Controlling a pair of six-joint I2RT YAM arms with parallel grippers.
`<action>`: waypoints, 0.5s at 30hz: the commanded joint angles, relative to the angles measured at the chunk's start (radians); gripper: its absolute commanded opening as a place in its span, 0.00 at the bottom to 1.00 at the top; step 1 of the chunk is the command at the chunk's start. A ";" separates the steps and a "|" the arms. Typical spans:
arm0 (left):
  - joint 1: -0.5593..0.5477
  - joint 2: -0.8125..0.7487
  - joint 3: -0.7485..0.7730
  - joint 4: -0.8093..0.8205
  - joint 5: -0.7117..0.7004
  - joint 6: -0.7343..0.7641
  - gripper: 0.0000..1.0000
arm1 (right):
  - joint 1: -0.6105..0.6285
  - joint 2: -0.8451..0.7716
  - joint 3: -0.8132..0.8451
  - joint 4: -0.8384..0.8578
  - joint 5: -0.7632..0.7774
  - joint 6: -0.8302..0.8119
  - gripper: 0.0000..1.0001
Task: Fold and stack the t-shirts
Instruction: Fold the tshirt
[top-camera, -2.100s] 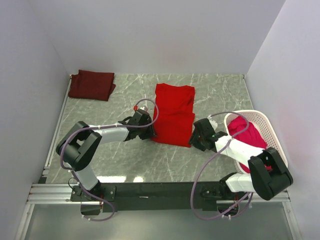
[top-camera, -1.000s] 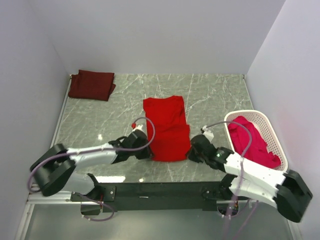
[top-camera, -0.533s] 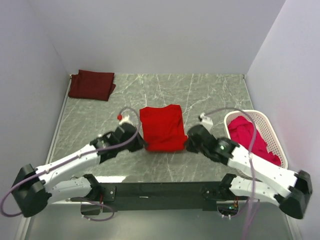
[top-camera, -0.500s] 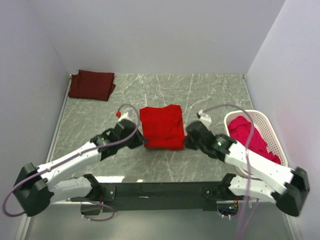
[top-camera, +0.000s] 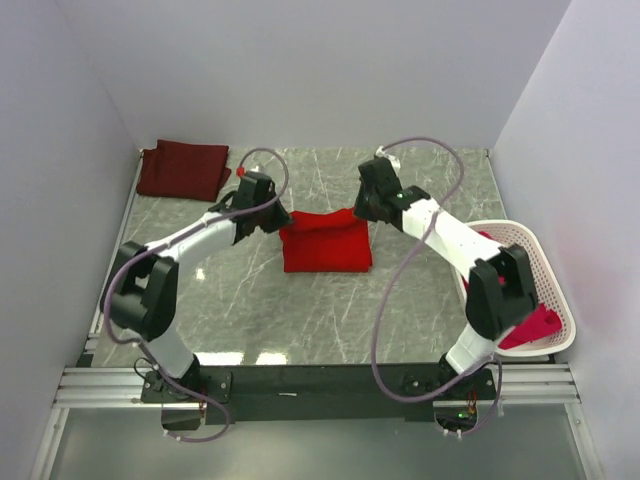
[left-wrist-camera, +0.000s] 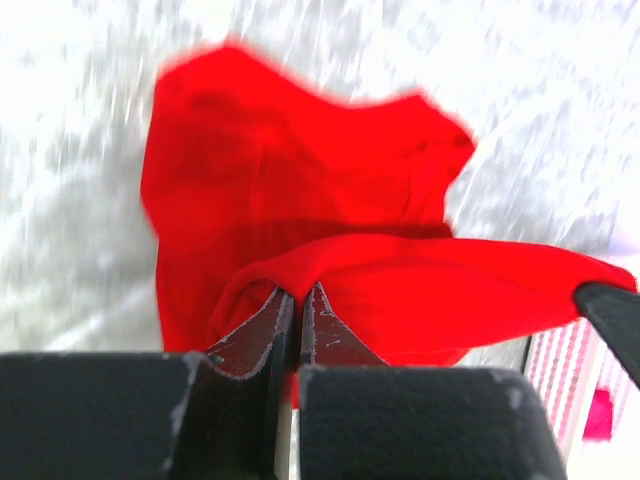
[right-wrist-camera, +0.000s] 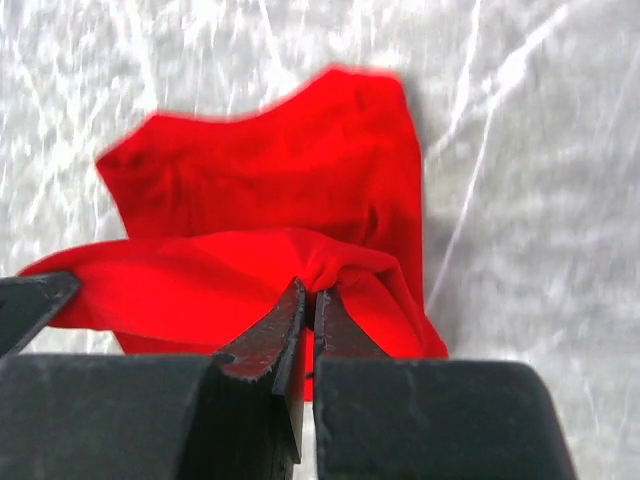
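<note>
Red cloth is now doubled over. Two seconds ago the red shirt lay long from near to far at mid-table. It was then drawn toward the near edge, and its near hem has since been carried up and over to the far side. The shirt now sits as a short block at table centre, about half its former length. The left gripper has its fingers pressed together on the left corner of the raised hem. The right gripper pinches the right corner in the same way. In both wrist views the held layer arches above the lower layer and is not yet laid flat. Judged from this, the crosswise fold is nearly complete; what remains is setting down, release, and transfer to the stack. Count: one red shirt in work. One maroon shirt lies folded at the far left corner, well apart. One basket stands at the right, holding pinkish-red cloth. The number of shirts in the basket cannot be determined.
</note>
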 joint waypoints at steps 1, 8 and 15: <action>0.037 0.069 0.145 0.048 0.036 0.056 0.01 | -0.043 0.079 0.126 0.013 -0.025 -0.062 0.00; 0.094 0.217 0.283 0.048 0.073 0.051 0.01 | -0.092 0.285 0.332 -0.016 -0.071 -0.086 0.00; 0.146 0.327 0.322 0.110 0.096 0.051 0.53 | -0.114 0.471 0.517 -0.050 -0.086 -0.134 0.51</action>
